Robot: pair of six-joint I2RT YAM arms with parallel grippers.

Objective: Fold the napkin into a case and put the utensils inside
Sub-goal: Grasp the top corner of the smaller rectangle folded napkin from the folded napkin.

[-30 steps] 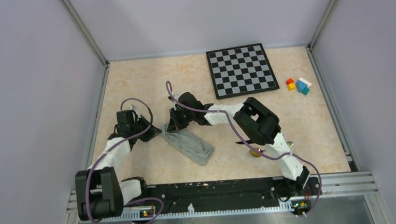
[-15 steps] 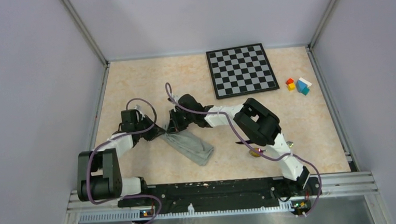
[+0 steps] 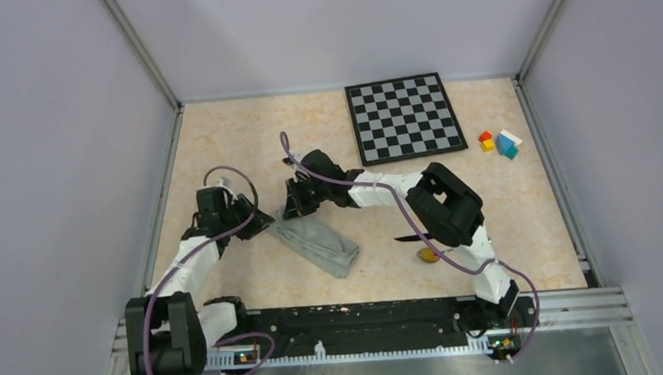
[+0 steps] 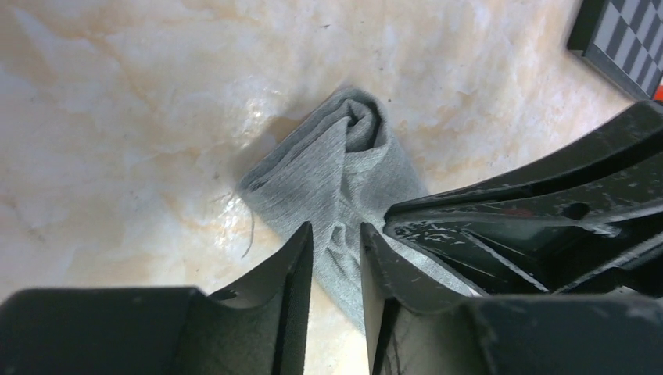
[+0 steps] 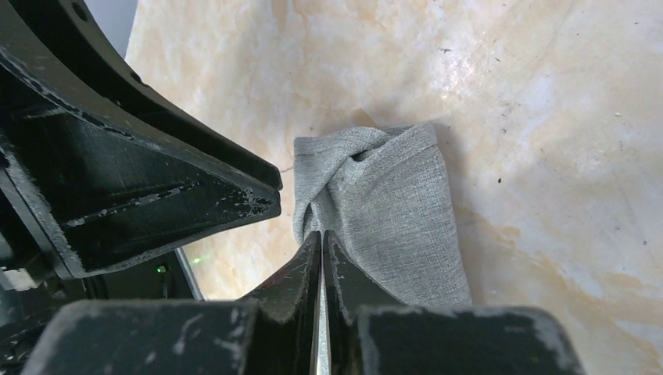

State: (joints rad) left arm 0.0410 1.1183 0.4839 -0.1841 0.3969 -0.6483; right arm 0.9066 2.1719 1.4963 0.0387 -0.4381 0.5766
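The napkin (image 3: pixel 318 245) lies as a narrow grey folded strip, slanting from the table's middle left toward the front. My left gripper (image 3: pixel 260 220) and right gripper (image 3: pixel 293 209) meet at its far end. In the left wrist view the napkin (image 4: pixel 336 172) bunches between the narrow jaws of the left gripper (image 4: pixel 336 244). In the right wrist view the right gripper (image 5: pixel 322 234) is pinched on the napkin's (image 5: pixel 391 203) twisted edge. The dark knife (image 3: pixel 407 238) and the spoon's yellow bowl (image 3: pixel 425 255) lie under the right arm, partly hidden.
The chessboard (image 3: pixel 405 118) sits at the back right. Small coloured blocks (image 3: pixel 499 142) lie further right. Walls close the table on the left, back and right. The two grippers are almost touching each other.
The left arm's elbow swung toward the front; its gripper stayed at the napkin's end. The right arm's elbow shifted right, showing more of the knife and spoon. The napkin barely moved.
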